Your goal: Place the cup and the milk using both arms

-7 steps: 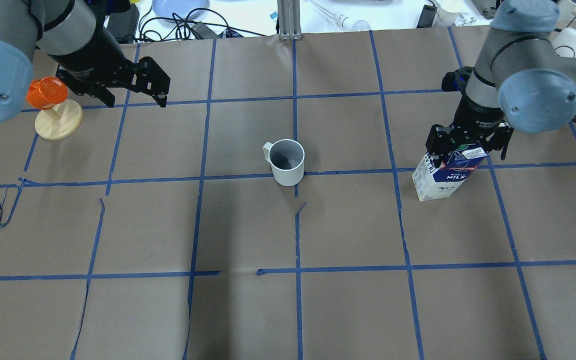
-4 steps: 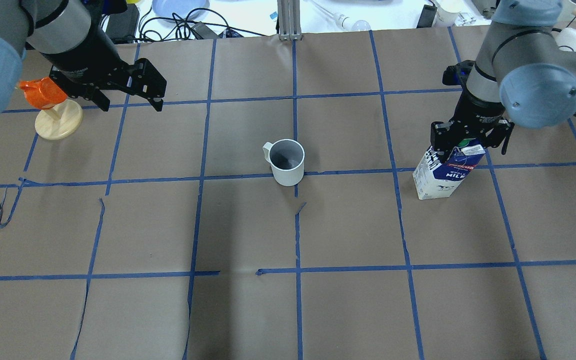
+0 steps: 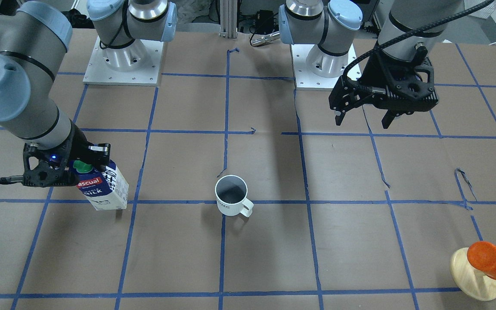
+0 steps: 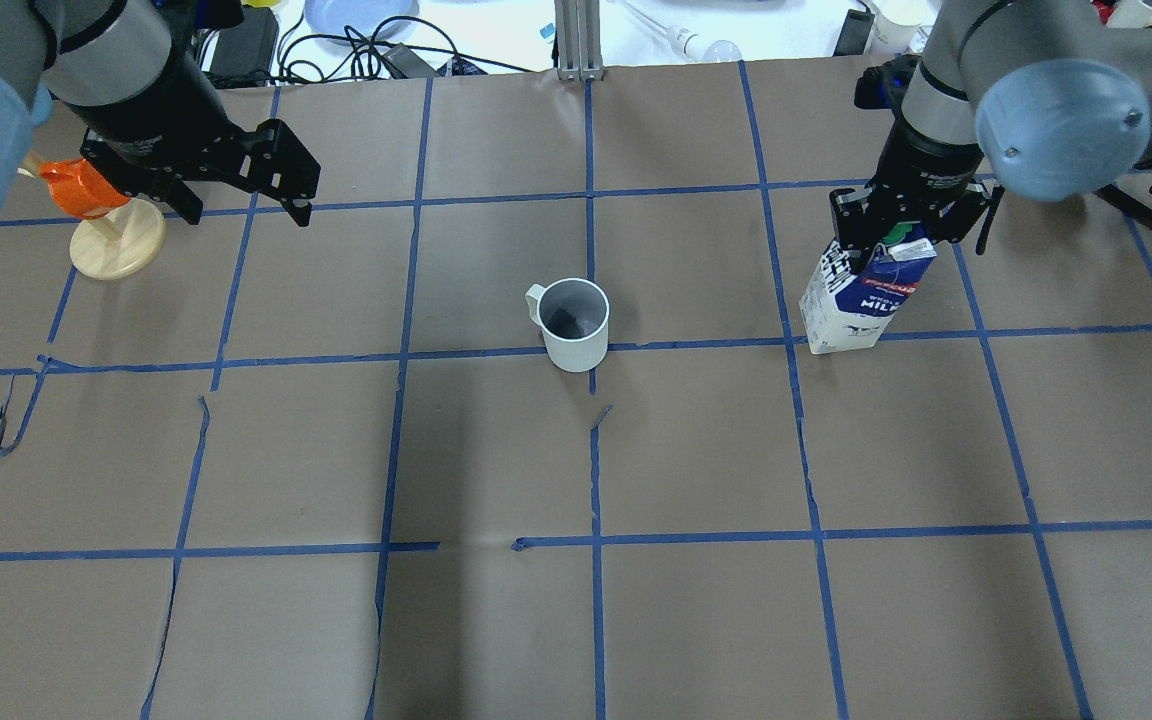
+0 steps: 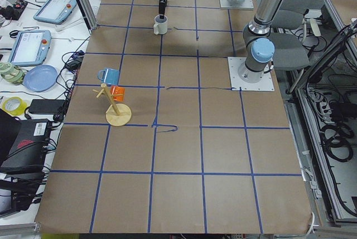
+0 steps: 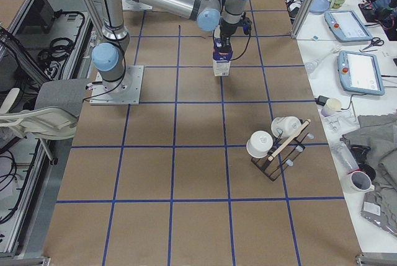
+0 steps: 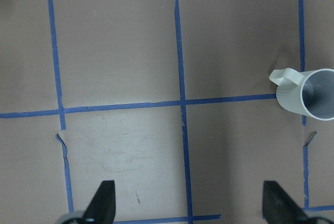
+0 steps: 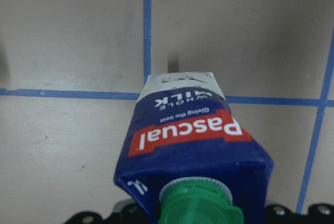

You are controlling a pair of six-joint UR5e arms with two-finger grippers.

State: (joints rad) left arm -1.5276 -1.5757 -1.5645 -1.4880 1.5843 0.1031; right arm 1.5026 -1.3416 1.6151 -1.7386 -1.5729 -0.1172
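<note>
The white cup (image 4: 574, 325) with a dark grey inside stands upright mid-table, handle toward the robot's left; it also shows in the front view (image 3: 231, 196) and at the right edge of the left wrist view (image 7: 308, 94). My right gripper (image 4: 901, 235) is shut on the gable top of the navy-and-white milk carton (image 4: 861, 300), seen too in the front view (image 3: 101, 187) and the right wrist view (image 8: 193, 145). The carton is low over the table; I cannot tell if it touches. My left gripper (image 4: 246, 208) is open and empty, well left of the cup.
An orange cup (image 4: 86, 190) hangs on a wooden stand (image 4: 116, 250) beyond and to the left of my left gripper. A rack with white cups (image 6: 276, 145) stands near the robot's right end of the table. Cables and a blue plate (image 4: 361, 15) lie beyond the far edge.
My right gripper has carried the milk toward the far side and a little toward the cup. My left gripper has drifted slightly left, still open. The cup has not moved.
</note>
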